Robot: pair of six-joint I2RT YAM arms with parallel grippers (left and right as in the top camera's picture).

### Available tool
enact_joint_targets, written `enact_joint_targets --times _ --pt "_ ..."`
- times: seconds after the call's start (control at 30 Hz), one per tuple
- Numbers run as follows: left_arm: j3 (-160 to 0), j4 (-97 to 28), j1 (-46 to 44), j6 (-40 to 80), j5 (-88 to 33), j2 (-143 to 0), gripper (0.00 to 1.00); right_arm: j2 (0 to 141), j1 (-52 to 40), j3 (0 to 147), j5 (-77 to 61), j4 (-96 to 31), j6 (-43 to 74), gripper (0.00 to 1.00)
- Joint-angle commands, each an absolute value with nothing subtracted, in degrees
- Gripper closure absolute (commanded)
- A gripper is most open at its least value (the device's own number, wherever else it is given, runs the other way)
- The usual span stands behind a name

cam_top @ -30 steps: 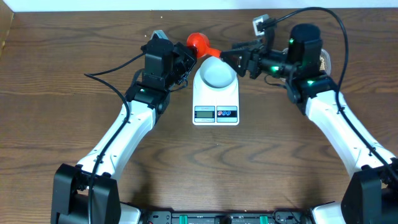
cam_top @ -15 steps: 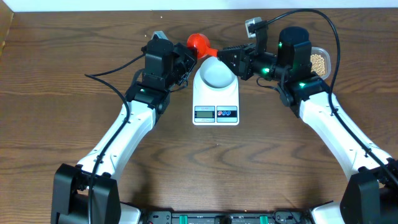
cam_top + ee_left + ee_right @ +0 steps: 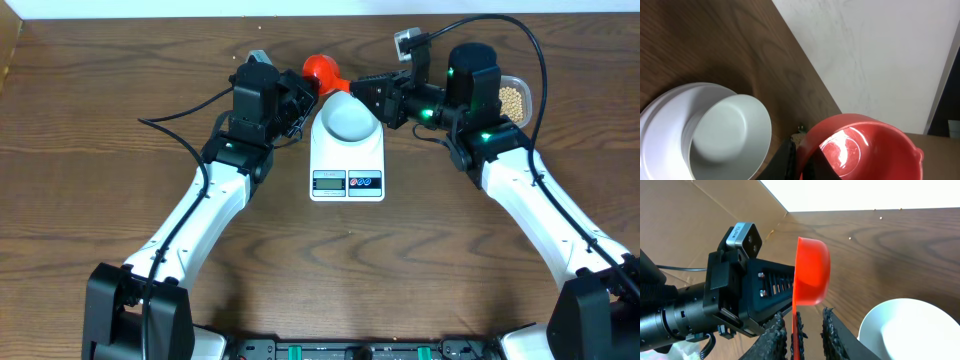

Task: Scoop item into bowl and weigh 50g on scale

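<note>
Since a second ago the right arm has swung toward the middle of the overhead frame, uncovering the clear tub [image 3: 526, 88] at the upper right and bringing the right pincer [image 3: 368, 93] up to the red scoop [image 3: 320, 68]; over the last half second it has hardly shifted. Its ribbed black fingers [image 3: 776, 332] stand part open on either side of the scoop's thin handle [image 3: 794, 325], one close against it and the other with a gap, and I cannot tell whether they grip it. The left pincer [image 3: 303, 90] is clenched on the scoop at the top centre, just beside the bowl's upper left. The scoop is smooth glossy plastic, round-cupped and empty. The bowl [image 3: 348, 118], round, pale and matte, sits empty on the upper end of the scale [image 3: 347, 160], a flat white rounded slab with a grey display and a red and a blue button at its lower edge; its markings are too small to read. The beans [image 3: 513, 100], small, round and tan, lie in the tub, well apart from the bowl. The table [image 3: 100, 120] is dark brown wood grain.
</note>
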State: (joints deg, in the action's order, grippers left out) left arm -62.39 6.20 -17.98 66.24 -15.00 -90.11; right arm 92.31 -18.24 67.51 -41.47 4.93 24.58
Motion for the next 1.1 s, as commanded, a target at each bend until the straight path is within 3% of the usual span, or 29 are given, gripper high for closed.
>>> enact_joint_targets --times 0.0,0.13,0.27,0.4,0.5,0.57,0.67,0.83,1.07 --pt "-63.35 6.09 -17.98 66.50 -15.68 -89.49 0.93 92.38 -18.87 68.47 -41.08 4.71 24.58 0.77" --pt "-63.35 6.09 -17.98 66.50 -15.66 -89.49 0.93 92.38 -18.87 68.47 -41.08 4.47 24.60 0.82" --pt "-63.35 6.11 -17.98 66.52 -15.66 -89.49 0.93 92.38 -18.87 68.47 -41.08 4.21 24.60 0.99" --pt "-63.35 6.11 -17.98 66.52 -15.66 -89.49 0.92 92.38 -18.85 68.47 -41.06 4.21 24.60 0.99" --pt "-63.35 6.09 -17.98 66.52 -15.66 -89.49 0.84 92.38 -18.85 68.47 -40.99 4.23 24.60 0.99" --pt "-63.35 6.09 -17.98 66.52 -15.66 -89.49 0.73 92.38 -18.81 68.47 -40.42 4.23 24.60 0.99" --pt "-63.35 6.09 -17.98 66.50 -15.66 -89.49 0.67 92.38 -18.50 68.47 -38.35 4.01 24.62 0.99" --pt "-63.35 6.11 -17.98 63.64 -15.62 -89.49 0.65 92.38 -16.27 68.47 -37.47 4.08 24.62 0.99" --pt "-63.33 6.07 -17.98 49.93 -15.66 -89.49 0.65 92.38 -11.14 68.47 -40.80 4.10 24.64 0.99"
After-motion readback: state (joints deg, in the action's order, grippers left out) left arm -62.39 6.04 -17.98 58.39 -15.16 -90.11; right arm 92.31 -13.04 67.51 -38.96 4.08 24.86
